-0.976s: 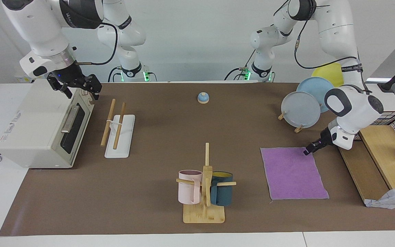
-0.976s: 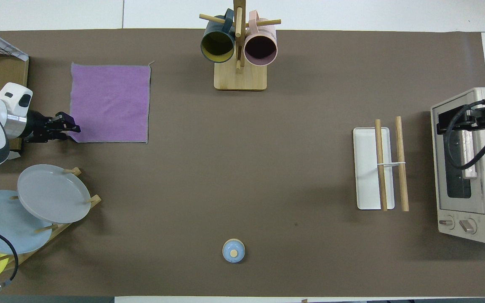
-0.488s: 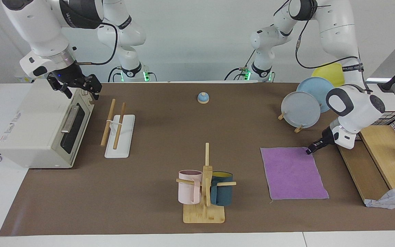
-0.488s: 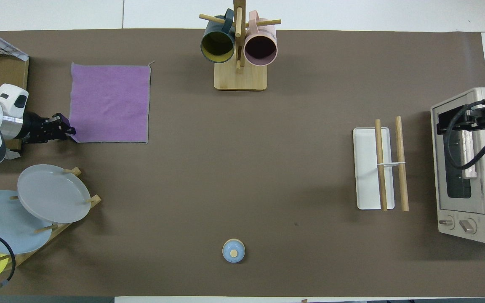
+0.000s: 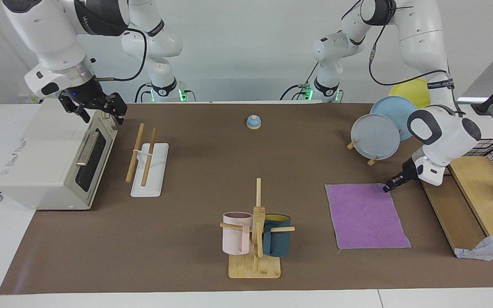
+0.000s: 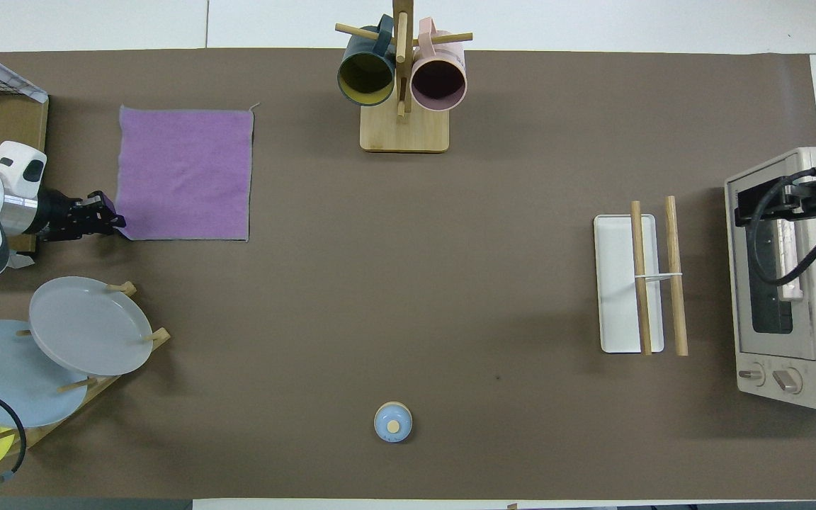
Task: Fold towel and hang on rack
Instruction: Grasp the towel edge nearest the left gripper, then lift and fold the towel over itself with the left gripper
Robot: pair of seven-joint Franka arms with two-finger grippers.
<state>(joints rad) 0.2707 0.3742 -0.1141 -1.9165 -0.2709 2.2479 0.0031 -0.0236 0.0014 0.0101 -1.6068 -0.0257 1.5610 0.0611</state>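
Nearest the robots, a small blue bell sits mid-table. The right gripper hangs over the top front edge of the toaster oven, jaws spread wide, holding nothing; that arm waits. Just beside the oven's door stands the rack, its two wooden dowels lying parallel above a white base. At the left arm's end of the table, a plate stand holds grey, blue and yellow plates. Farther out, the left gripper is low at the towel's nearest corner, on the side toward the left arm's end; whether its fingers pinch the cloth cannot be told. The towel lies flat, purple face up, unfolded. The mug tree with two mugs stands farthest out, mid-table.
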